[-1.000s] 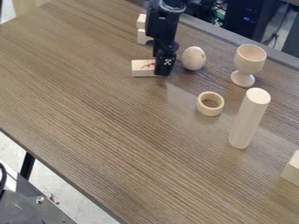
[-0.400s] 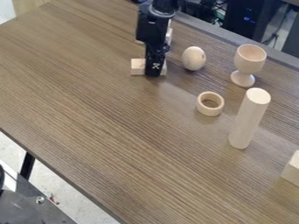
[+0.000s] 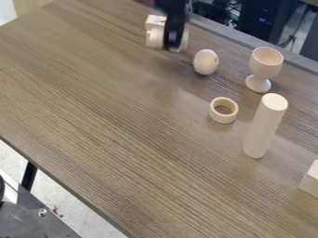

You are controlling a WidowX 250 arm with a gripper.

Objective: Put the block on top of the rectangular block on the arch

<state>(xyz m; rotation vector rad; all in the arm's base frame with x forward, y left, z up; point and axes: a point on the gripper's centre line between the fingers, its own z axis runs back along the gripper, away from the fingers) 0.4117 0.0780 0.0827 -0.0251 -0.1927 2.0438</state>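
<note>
The gripper (image 3: 175, 48) is near the top of the view, pointing down and blurred, shut on the block (image 3: 155, 38). The block's pale ends stick out to the left and right of the black fingers, above the table surface. Right behind it, the rectangular block (image 3: 155, 20) shows at the upper left of the gripper. The arch under that block is mostly hidden by the held block and the gripper.
A wooden ball (image 3: 205, 62) stands close by on the right, with a goblet (image 3: 265, 67) farther right. A ring (image 3: 223, 110), a tall cylinder (image 3: 264, 125) and another block (image 3: 312, 180) are nearer the camera. The table's back edge (image 3: 233, 35) runs behind.
The gripper first shifted slightly left over the block lying on the table, then took hold of it. Both have moved up the view to the stack, leaving the block's former spot.
</note>
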